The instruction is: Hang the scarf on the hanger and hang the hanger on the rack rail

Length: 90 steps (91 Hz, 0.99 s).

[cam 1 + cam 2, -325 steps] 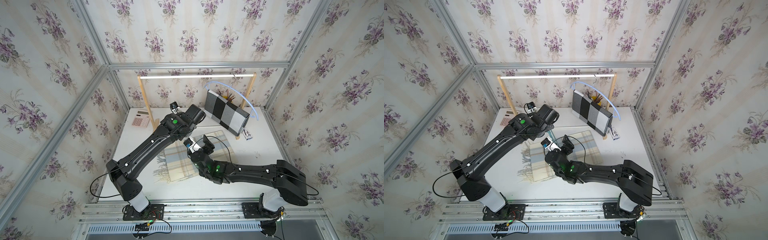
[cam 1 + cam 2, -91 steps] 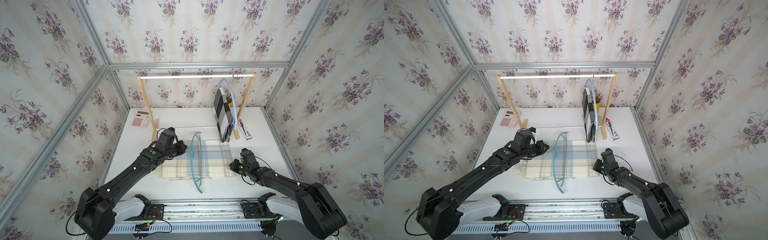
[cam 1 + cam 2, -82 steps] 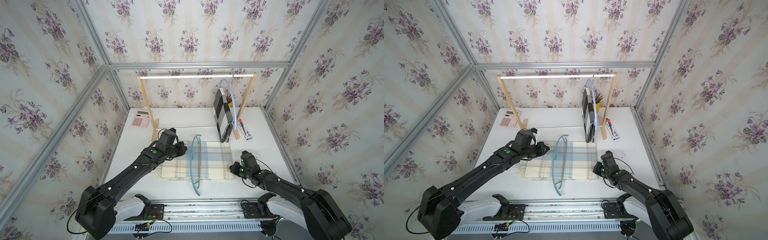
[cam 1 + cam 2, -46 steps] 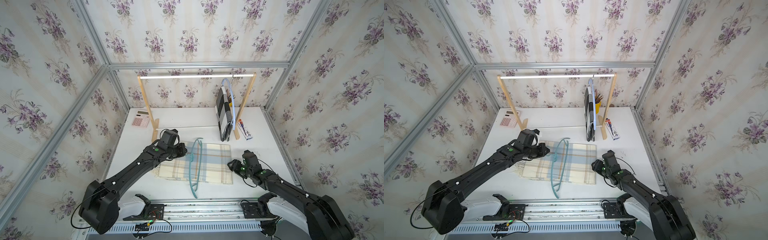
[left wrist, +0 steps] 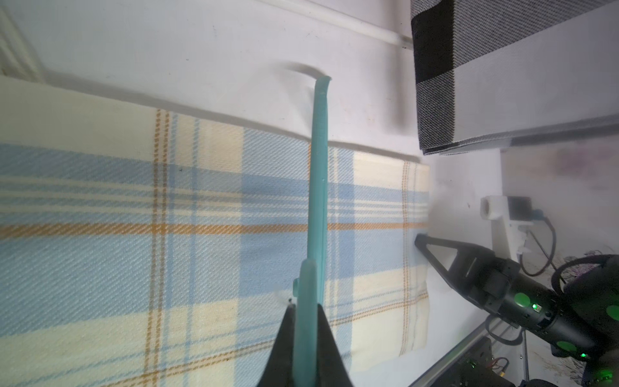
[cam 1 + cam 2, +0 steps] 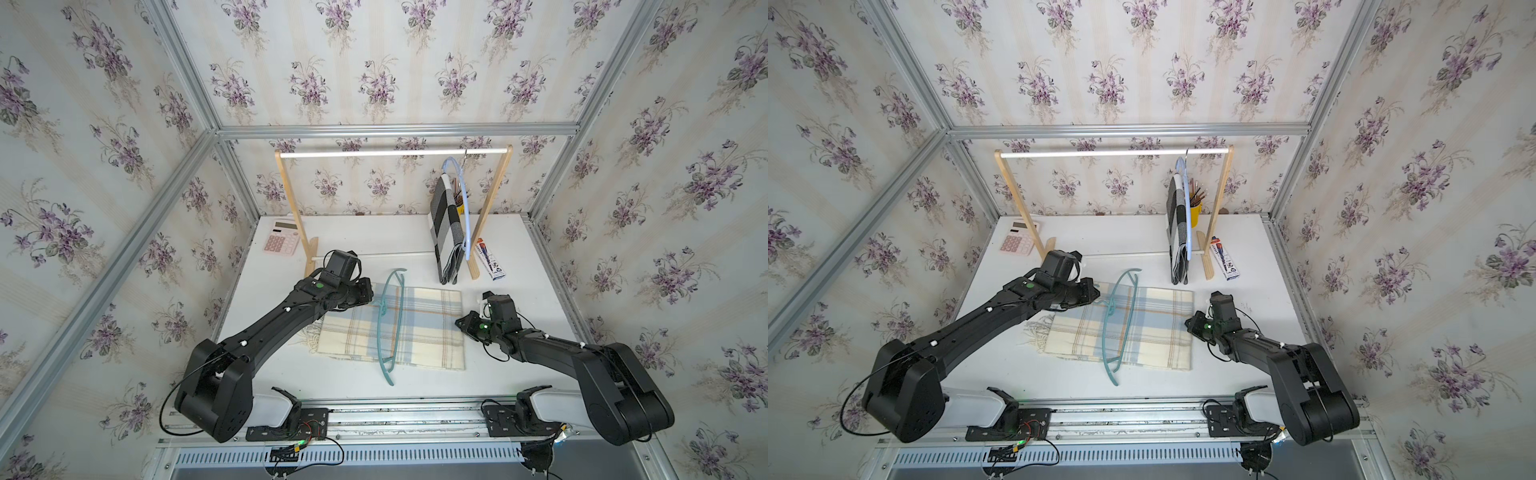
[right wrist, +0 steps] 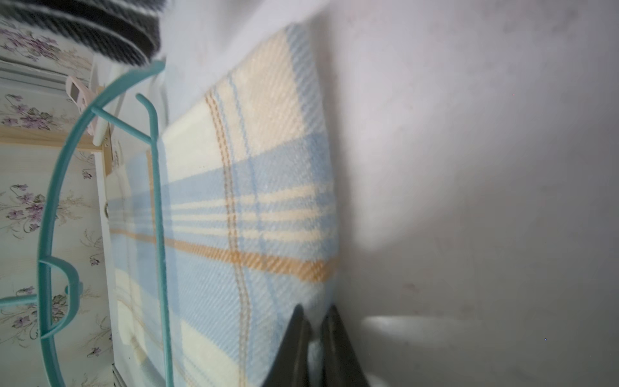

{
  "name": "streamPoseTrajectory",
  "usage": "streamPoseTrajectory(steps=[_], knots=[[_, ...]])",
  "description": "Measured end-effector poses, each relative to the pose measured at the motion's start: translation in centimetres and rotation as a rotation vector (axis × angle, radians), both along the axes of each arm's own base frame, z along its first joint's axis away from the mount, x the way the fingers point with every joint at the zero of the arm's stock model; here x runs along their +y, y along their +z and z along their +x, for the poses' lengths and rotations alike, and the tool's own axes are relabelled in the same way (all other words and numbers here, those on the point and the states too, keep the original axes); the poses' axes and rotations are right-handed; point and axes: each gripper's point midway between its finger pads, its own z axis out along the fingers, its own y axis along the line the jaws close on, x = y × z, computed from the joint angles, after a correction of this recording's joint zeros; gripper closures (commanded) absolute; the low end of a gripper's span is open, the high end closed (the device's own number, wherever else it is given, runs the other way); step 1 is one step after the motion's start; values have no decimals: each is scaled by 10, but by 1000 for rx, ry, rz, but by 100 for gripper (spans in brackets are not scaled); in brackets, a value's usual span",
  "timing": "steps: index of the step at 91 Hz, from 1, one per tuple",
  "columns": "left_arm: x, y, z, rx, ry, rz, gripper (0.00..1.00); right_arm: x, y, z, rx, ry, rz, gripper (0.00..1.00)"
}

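Observation:
The cream, blue and orange plaid scarf [image 6: 428, 328] [image 6: 1154, 328] lies flat on the white table. A teal hanger [image 6: 387, 376] [image 6: 1109, 372] stands on edge across its middle. My left gripper [image 6: 370, 297] [image 6: 1096, 296] is shut on the hanger's hook, which shows between the fingers in the left wrist view [image 5: 304, 306]. My right gripper [image 6: 458, 323] [image 6: 1187, 323] sits low at the scarf's right edge. In the right wrist view it [image 7: 315, 310] is shut, with a sliver of the scarf's [image 7: 268, 201] edge between its tips.
A wooden rack with a white rod [image 6: 390, 153] stands at the back. A black-and-white checked cloth [image 6: 446, 232] hangs from it on a pale blue hanger. A pink calculator [image 6: 282, 241], a small box [image 6: 490, 259] and a yellow pencil cup [image 6: 1196, 205] are nearby.
The hanger has come down with my left gripper. The scarf has turned a little. My right gripper stays at the scarf's right edge.

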Motion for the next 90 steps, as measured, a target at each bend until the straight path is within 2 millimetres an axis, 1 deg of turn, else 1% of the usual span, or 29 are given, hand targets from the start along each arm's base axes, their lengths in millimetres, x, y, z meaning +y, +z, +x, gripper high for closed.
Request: streamPoseTrajectory(steps=[5, 14, 21, 29, 37, 43, 54, 59, 63, 68, 80, 85, 90], knots=[[-1, -4, 1, 5, -6, 7, 100, 3, 8, -3, -22, 16, 11, 100], [1, -13, -1, 21, -4, 21, 100, 23, 38, -6, -113, 93, 69, 100], [2, -14, -2, 20, -5, 21, 100, 48, 64, -11, -175, 179, 124, 100], [3, -16, -3, 24, -5, 24, 100, 80, 87, -22, -215, 276, 180, 100], [4, -13, -5, 14, -2, 22, 100, 115, 104, -37, -227, 373, 236, 100], [5, -8, -7, 0, -4, 13, 100, 137, 111, -45, -227, 424, 271, 100], [8, -7, -12, -6, -3, 9, 100, 170, 112, -46, -210, 450, 311, 100], [9, -6, -14, -9, 0, 5, 100, 184, 107, -44, -193, 442, 328, 100], [10, -5, -16, -13, 1, 3, 100, 190, 100, -41, -177, 419, 334, 100], [11, -4, -18, -12, 10, -4, 100, 195, 91, -37, -152, 382, 345, 100], [14, 0, -22, -19, 23, -17, 100, 197, 70, -17, -117, 235, 369, 100], [14, 2, -23, -18, 35, -27, 100, 199, 66, -12, -108, 193, 386, 100], [15, 4, -24, -23, 38, -33, 100, 202, 66, -6, -109, 156, 407, 100]])
